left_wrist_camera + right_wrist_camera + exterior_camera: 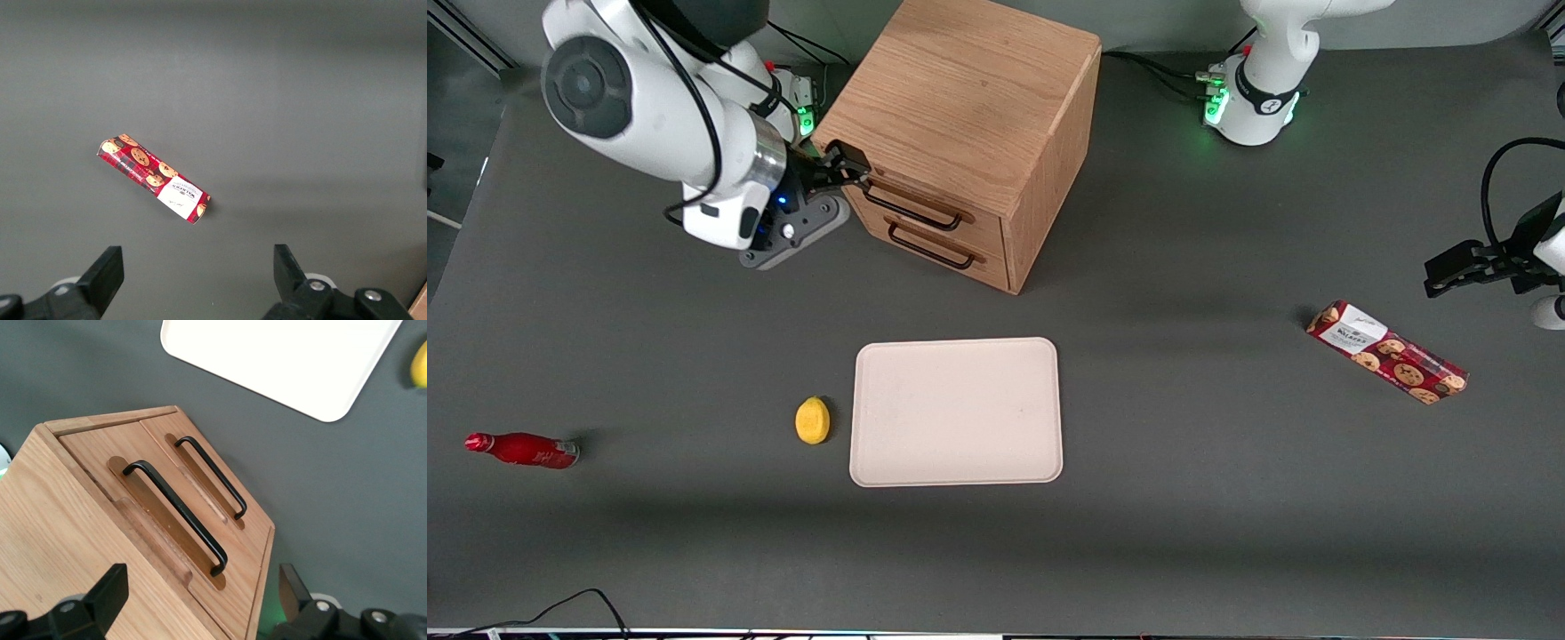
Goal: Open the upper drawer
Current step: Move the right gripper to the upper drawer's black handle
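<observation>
Nearest the front camera lay a flat cream rectangular tray [957,412] with rounded corners; just beside it, toward the working arm's end of the table, a small yellow lemon-shaped fruit [812,420]; farther toward that end, a red bottle [523,450] on its side; toward the parked arm's end, a long red packet of chocolate-chip biscuits [1386,352] lying flat; none of these bore on the task.

Farther from the camera than the tray stood the light oak cube cabinet [963,124], its front angled toward the working arm; the upper drawer [921,206], a shallow oak front with a thin dark metal bar handle [914,207], sat flush with the cabinet face, hence judged fully closed; the matching lower drawer [943,247] lay directly beneath, also flush.

The black two-finger gripper [850,172] stood at the upper corner of the cabinet front, at the end of the upper handle nearest the working arm; wrist view showed its fingers [107,595] spread wide, holding nothing, with the handle [177,515] in view between and ahead of them; contact with the bar could not be confirmed.

Judgement: approach stage; the wide spread looked chosen to straddle the bar before closing; the risk was catching the lower handle [211,475] instead, the two bars being close together.
</observation>
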Motion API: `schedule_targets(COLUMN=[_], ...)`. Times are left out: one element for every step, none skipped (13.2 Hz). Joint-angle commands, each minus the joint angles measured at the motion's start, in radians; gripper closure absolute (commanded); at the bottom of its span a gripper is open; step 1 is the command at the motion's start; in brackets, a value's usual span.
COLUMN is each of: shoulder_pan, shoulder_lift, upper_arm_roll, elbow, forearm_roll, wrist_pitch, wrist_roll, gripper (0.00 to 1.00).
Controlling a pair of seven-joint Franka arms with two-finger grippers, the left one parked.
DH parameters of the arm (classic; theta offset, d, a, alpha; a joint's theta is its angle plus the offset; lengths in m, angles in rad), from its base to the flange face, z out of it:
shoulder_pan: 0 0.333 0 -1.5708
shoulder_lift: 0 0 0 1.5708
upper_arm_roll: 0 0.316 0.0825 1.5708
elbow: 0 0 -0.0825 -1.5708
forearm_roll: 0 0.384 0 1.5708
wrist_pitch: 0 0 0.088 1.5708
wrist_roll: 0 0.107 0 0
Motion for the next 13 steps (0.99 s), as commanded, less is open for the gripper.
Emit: schedule_targets(shoulder_pan=[0.006, 0.006, 0.006, 0.007, 0.007, 0.007, 0.007, 0.007, 0.007, 0.007, 0.007, 0.009, 0.007], shoulder_lift=[0.013, 0.013, 0.013, 0.015, 0.015, 0.018, 0.030, 0.045, 0.065, 0.084, 0.091, 0.098, 0.107], upper_arm_roll=[-0.009, -0.008, -0.006, -0.003, 0.000, 0.006, 0.009, 0.020, 0.022, 0.022, 0.022, 0.028, 0.037], elbow=[-0.003, -0.013, -0.024, -0.033, -0.052, -0.061, -0.063, -0.063, -0.061, -0.061, -0.059, -0.061, -0.061], forearm_roll=[0.031, 0.031, 0.031, 0.029, 0.029, 0.029, 0.029, 0.029, 0.026, 0.024, 0.023, 0.018, 0.015], wrist_pitch=[-0.015, -0.019, -0.025, -0.027, -0.026, -0.024, -0.024, -0.024, -0.022, -0.016, -0.006, 0.010, 0.017], wrist_roll=[-0.019, -0.021, -0.023, -0.023, -0.023, -0.023, -0.021, -0.021, -0.021, -0.021, -0.021, -0.021, -0.021], gripper=[0.00, 0.00, 0.00, 0.00, 0.00, 0.00, 0.00, 0.00, 0.00, 0.00, 0.00, 0.00, 0.00])
